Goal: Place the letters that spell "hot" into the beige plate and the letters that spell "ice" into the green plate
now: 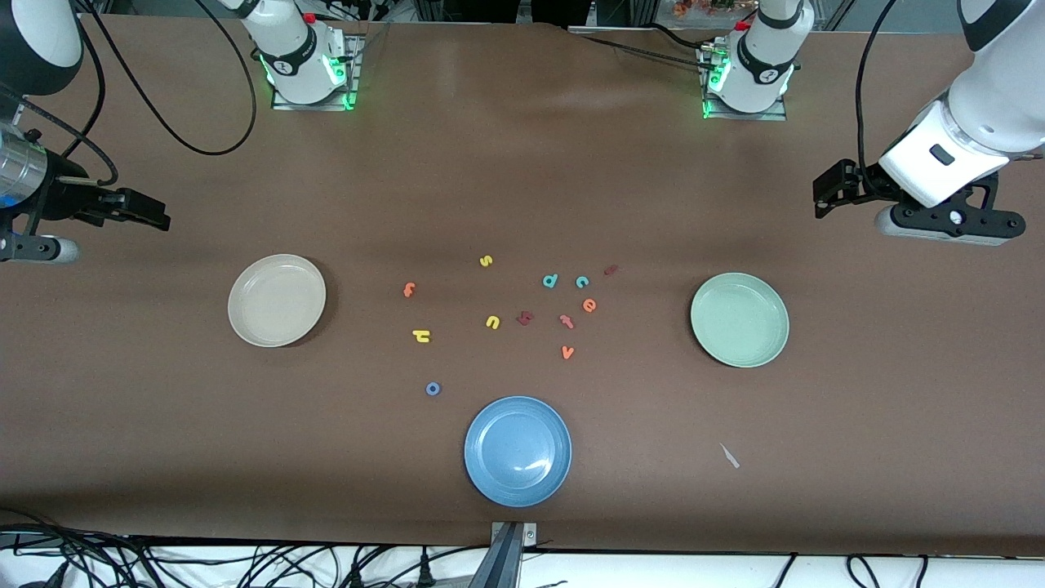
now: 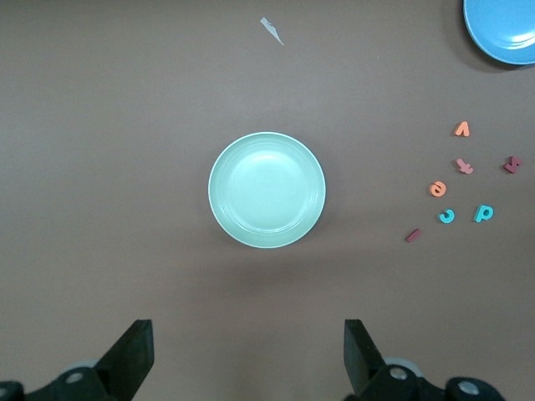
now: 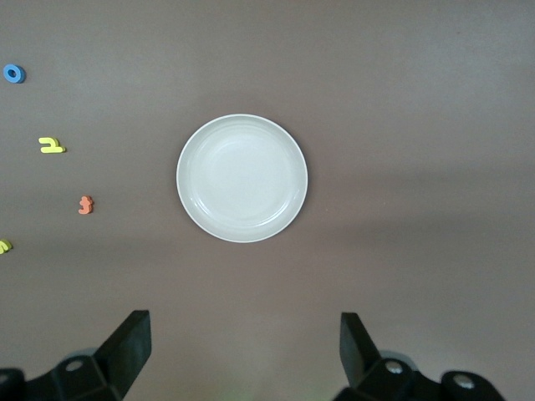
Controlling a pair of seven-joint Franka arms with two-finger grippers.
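Note:
The beige plate lies toward the right arm's end and the green plate toward the left arm's end; nothing lies in either. Between them lie the yellow "h", blue "o" and orange "t", and closer to the green plate the maroon "i", teal "c" and orange "e". My left gripper hangs open high over the table by the green plate. My right gripper hangs open by the beige plate. Neither holds anything.
A blue plate sits nearest the front camera. Other letters lie among the task's: yellow "s", yellow "u", teal "d", orange "v", a maroon letter, a redder hooked letter. A pale scrap lies near the front edge.

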